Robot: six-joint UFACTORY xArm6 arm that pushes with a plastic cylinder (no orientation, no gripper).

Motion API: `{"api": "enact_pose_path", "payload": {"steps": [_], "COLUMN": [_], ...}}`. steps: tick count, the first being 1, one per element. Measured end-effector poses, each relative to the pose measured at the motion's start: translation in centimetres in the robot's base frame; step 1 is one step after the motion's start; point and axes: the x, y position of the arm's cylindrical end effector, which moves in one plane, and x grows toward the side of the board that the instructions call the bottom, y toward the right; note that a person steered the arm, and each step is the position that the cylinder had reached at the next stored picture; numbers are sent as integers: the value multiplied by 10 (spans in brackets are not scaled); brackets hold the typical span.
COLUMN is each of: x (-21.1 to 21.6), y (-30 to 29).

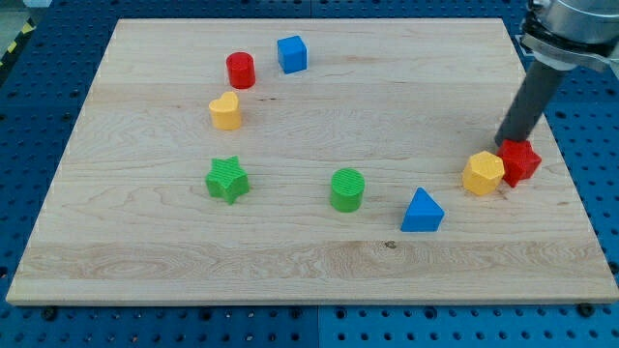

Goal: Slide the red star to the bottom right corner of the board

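1. Red star (520, 161) near the view's right edge of the counter (319, 261), about mid-height, touching the yellow hexagonal block (483, 173) on its left side.
2. My tip (505, 145) down at the star's upper-left shoulder, apparently in contact, right above the seam between star and yellow block.
3. No gripper on this rig: just a plain dark rod, nothing to open or close, nothing held; pushing only.
4. Elsewhere, well apart: blue triangle (423, 212), green cylinder (347, 189), green star (227, 180), yellow heart-like block (224, 111), red cylinder (241, 70), blue cube (292, 53).
5. Handling, as a judgement: small, light, rigid piece, likely to glide easily on smooth wood; pointed arms likely to make it spin or slip off the rod when pushed off-centre.
6. Best contact: a notch between two points on the upper-left face, pushing through the centre toward the view's bottom right.
7. Risk: yellow block dragged along; star sliding over the near edge.
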Motion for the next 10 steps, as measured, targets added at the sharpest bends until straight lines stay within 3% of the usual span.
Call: {"api": "enact_pose_path", "payload": {"steps": [2,3,4,7,10], "x": [29,14,-2,41,21], "y": [44,43,22,12,-47]}}
